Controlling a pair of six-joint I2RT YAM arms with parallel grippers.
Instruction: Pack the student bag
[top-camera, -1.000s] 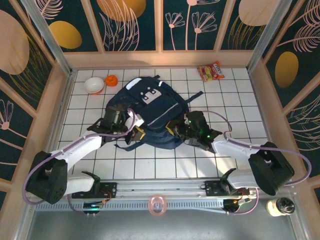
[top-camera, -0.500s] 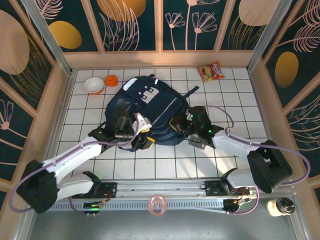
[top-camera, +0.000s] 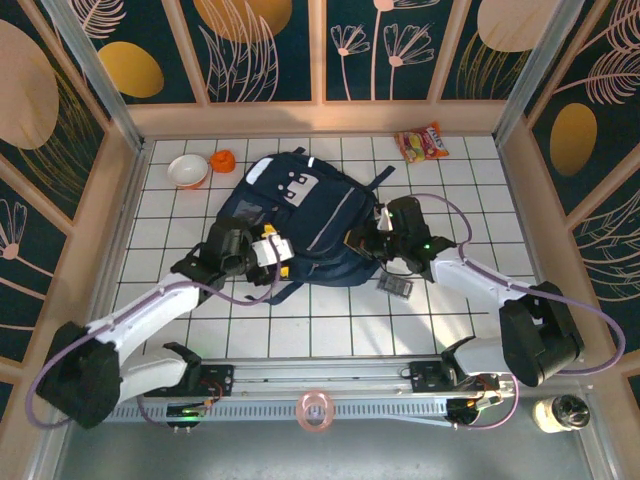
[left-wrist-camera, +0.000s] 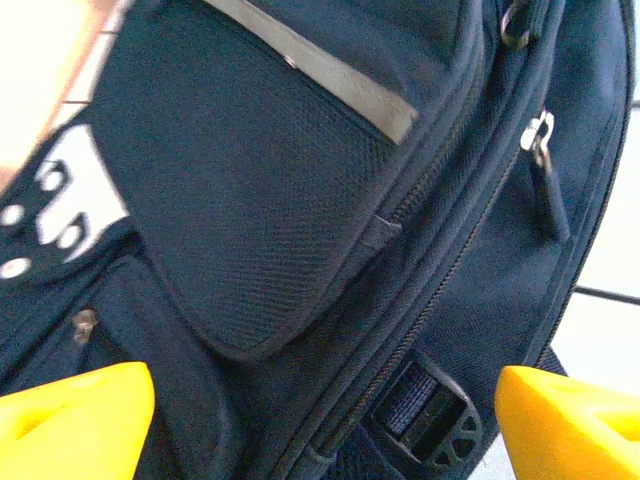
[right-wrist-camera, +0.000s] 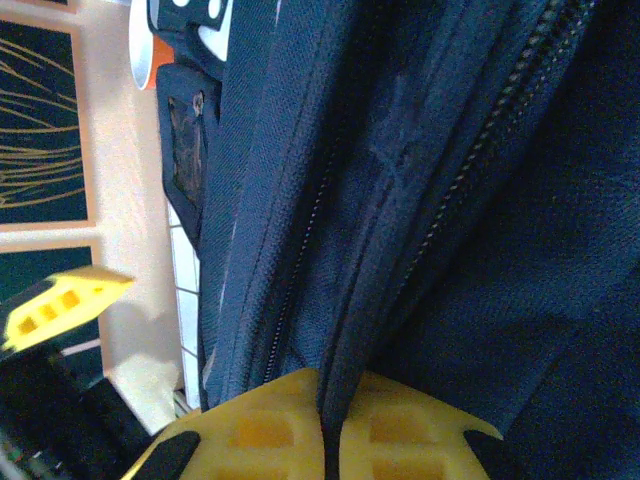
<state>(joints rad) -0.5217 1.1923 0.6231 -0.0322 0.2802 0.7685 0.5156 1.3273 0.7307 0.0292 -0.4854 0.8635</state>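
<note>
White tiled surface carries student bag, flat at its centre. Left gripper at bag's near-left edge, spread wide, holding nothing. Right gripper at bag's right edge, pinching bag fabric. White bowl beyond bag's far-left corner, snack packet beyond far-right.

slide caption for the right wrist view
Yellow fingers of the right gripper shut on a fold of the navy student bag, zippers running alongside.
</note>
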